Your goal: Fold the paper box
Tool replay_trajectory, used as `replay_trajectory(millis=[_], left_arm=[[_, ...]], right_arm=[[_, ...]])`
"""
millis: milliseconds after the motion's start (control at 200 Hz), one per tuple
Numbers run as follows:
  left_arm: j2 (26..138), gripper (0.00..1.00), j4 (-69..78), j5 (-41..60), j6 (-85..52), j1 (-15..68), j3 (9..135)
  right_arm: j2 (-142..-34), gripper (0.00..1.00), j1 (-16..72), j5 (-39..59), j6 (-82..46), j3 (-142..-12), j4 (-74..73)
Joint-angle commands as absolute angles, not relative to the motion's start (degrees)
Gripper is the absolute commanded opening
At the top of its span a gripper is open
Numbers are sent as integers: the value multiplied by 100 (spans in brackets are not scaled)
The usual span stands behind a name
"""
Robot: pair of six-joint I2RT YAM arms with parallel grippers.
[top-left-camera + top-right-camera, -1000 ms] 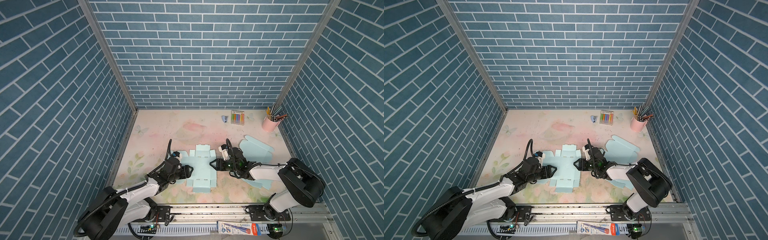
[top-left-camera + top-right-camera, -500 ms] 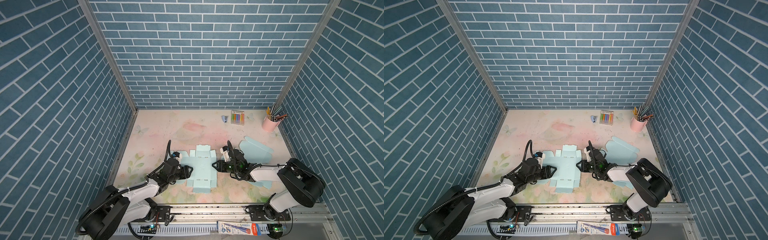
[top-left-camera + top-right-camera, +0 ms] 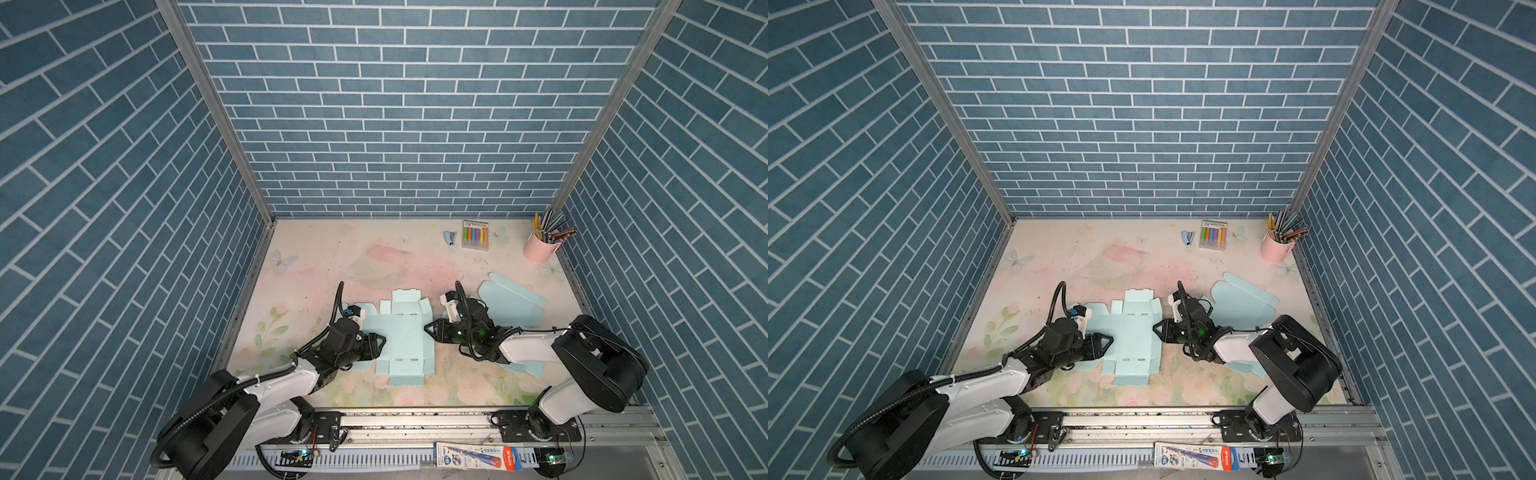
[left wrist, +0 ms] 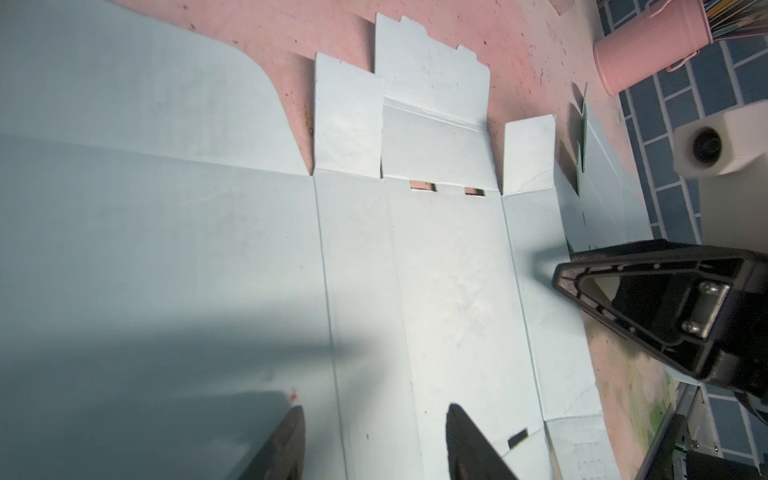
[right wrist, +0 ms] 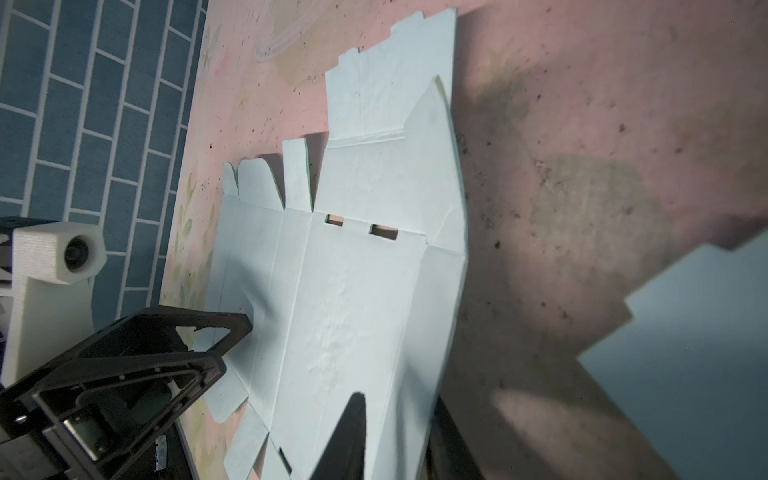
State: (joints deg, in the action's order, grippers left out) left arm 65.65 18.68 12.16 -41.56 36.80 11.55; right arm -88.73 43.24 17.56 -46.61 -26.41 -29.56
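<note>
On the floral tabletop [image 3: 353, 257] the paper box blank [image 3: 405, 332] lay flat, folding apparently unstarted. The left tool [image 3: 383, 340] gaped over it, and the right tool [image 3: 426, 328] straddled its edge, grip unclear.

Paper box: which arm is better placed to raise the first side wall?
Right. The right fingers straddle the near edge of the paper box, where the side panel seems to tilt up a little. The left fingers are apart above a flat panel, with no edge between them.
</note>
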Motion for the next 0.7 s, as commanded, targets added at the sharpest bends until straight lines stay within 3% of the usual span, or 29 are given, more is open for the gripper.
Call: replay_trajectory(millis=[0,215,400,695], left_arm=[[6656,54,1626,1156,-4226,3775,993],[6627,52,1563,967,-4313,4069,1107],[6510,50,1729,1015,-4419,4117,1037],[5173,50,604,756,-4264,4097,1281]], right_arm=[[-8876,22,4362,1642,-4791,-2759,-3013],[-8663,4,4362,1320,-4471,-3008,-2197],[-8461,0,4359,994,-4149,-3274,-1430],[-8418,0,4304,808,-3711,-3685,-504]])
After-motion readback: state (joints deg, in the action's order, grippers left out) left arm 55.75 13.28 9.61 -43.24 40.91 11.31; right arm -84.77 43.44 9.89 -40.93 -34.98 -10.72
